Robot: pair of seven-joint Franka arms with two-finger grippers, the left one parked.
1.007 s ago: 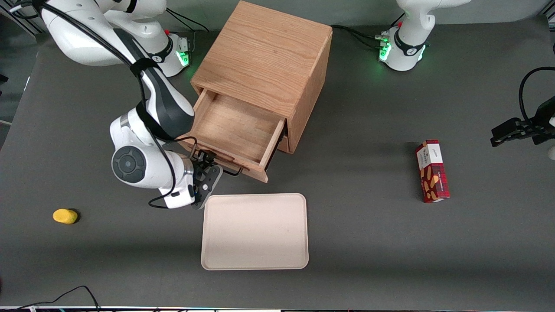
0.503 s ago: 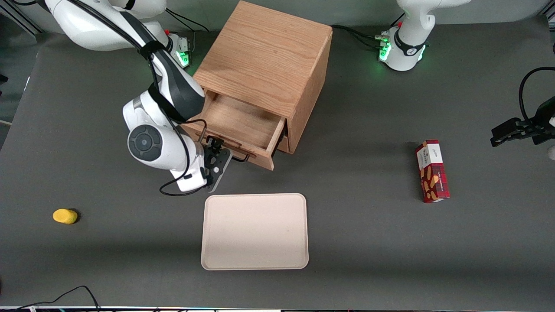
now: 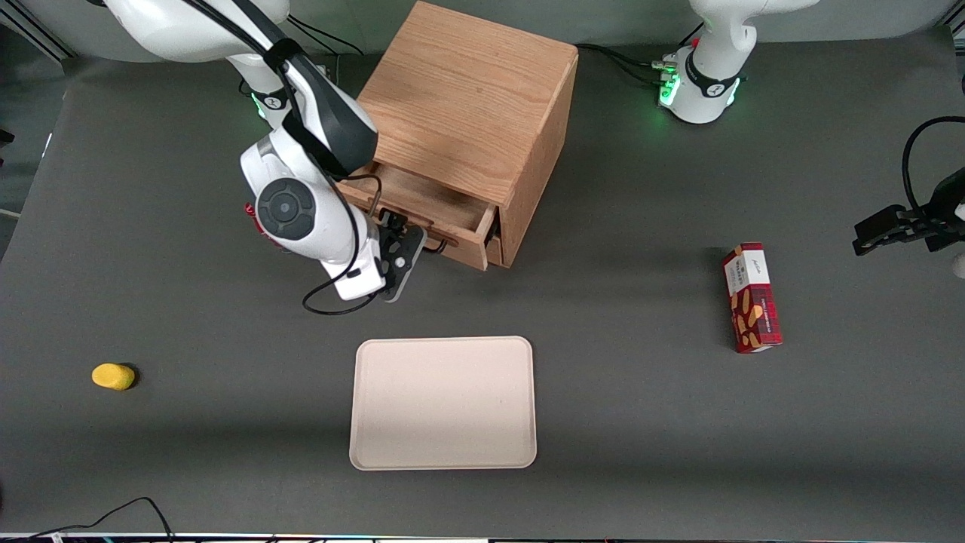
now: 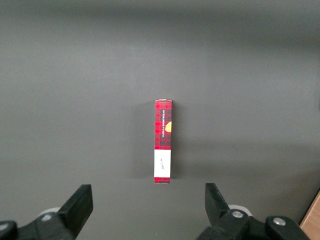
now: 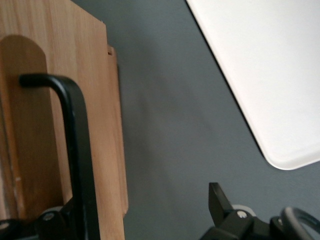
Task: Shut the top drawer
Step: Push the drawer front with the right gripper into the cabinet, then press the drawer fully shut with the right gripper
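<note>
Table (image 3: 641, 422): dark grey, matte surface.
Cabinet (image 3: 467, 105): oak cube, upper centre of the front view.
Tray (image 3: 443, 403): cream, rectangular, lower centre, nearer the camera than the cabinet.
Yellow object (image 3: 113, 375): small, at the frame's lower left.
Red box (image 3: 751, 297): plaid carton lying flat at the frame's right.
Gripper (image 3: 403, 245): at the cabinet's front.

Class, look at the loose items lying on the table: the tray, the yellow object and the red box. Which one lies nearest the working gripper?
The tray: it lies just nearer the camera than the gripper at the top drawer. The yellow object and red box lie farther off.
</note>
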